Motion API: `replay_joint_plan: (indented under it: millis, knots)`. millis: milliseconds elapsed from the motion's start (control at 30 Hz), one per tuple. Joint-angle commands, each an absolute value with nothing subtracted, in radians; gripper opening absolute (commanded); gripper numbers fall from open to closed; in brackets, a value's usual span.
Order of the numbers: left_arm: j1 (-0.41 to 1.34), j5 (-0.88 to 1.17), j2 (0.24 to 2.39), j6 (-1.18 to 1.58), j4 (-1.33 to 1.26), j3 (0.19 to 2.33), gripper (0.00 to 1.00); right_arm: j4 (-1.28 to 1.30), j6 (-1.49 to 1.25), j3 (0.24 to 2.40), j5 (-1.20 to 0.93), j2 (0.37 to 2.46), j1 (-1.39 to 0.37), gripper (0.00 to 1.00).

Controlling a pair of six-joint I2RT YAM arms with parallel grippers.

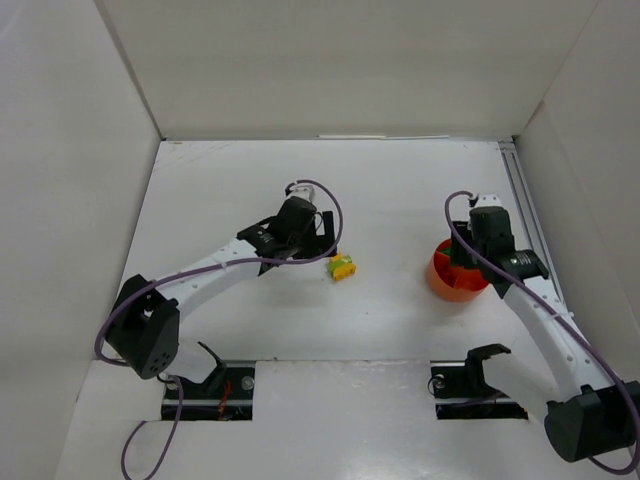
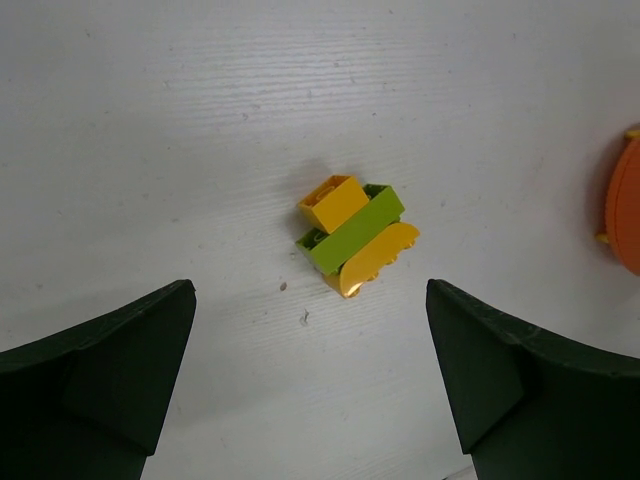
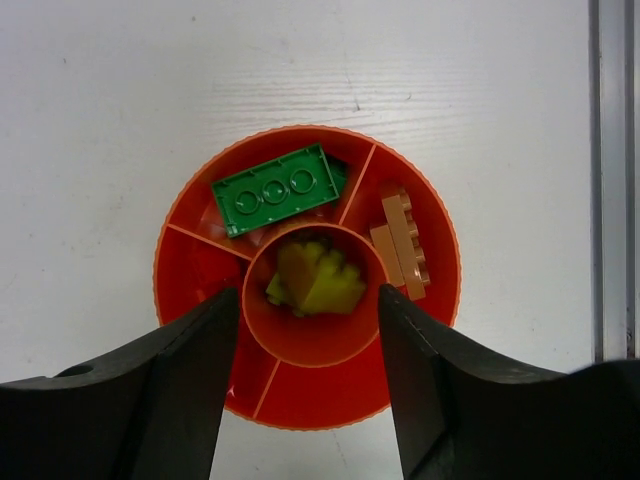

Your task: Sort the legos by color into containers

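The left end effector (image 2: 308, 287) is held released above the bench (image 2: 150, 120), its jaws spread wide with nothing between them. The lego cluster (image 2: 355, 238) (two yellow pieces with a lime green brick across them) is seen in the left wrist view just beyond the fingertips at 12 o'clock, shaded toward 1 o'clock. Its long axis runs from 8 to 2 o'clock, oblique to the closing line, so a wrist turn is judged to be needed. Whether the pieces are clipped together cannot be told. The left arm is much the nearer. The right end effector (image 3: 308, 300), likewise released, is poised over the orange bowl (image 3: 425, 190), well apart at the cluster's 3 o'clock.
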State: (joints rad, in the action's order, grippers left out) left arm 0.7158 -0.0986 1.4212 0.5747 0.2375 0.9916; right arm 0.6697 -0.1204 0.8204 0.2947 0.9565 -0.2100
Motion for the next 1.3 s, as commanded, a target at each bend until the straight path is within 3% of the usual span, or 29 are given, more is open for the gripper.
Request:
replay_joint_plan:
  millis: [0, 133, 233, 533, 600, 800, 967, 1267]
  knots:
    - [0.71, -0.025, 1.405, 0.51, 0.174, 0.996, 0.99, 0.644, -0.124, 0.827, 0.301, 0.876, -0.206, 0.63]
    - [0.71, 0.127, 1.405, 0.326, 0.051, 0.93, 0.97, 0.644, -0.088, 0.827, 0.264, 0.786, -0.206, 0.63]
    - [0.71, 0.103, 1.442, 0.267, -0.009, 0.93, 0.97, 0.621, -0.078, 0.827, 0.229, 0.749, -0.206, 0.64]
    - [0.666, -0.069, 1.721, 0.685, 0.316, 1.252, 0.76, 0.666, -0.087, 0.856, 0.282, 0.759, -0.206, 0.64]
    - [0.705, -0.168, 1.759, 0.771, 0.374, 1.304, 0.76, 0.675, -0.097, 0.865, 0.304, 0.759, -0.206, 0.64]
    - [0.736, -0.196, 1.839, 0.974, 0.497, 1.371, 0.73, 0.684, -0.106, 0.865, 0.341, 0.75, -0.206, 0.65]
    - [0.747, -0.271, 1.876, 1.104, 0.578, 1.4, 0.65, 0.693, -0.106, 0.865, 0.359, 0.741, -0.206, 0.67]
    - [0.747, -0.282, 1.907, 1.157, 0.531, 1.41, 0.59, 0.703, -0.115, 0.865, 0.359, 0.741, -0.206, 0.67]
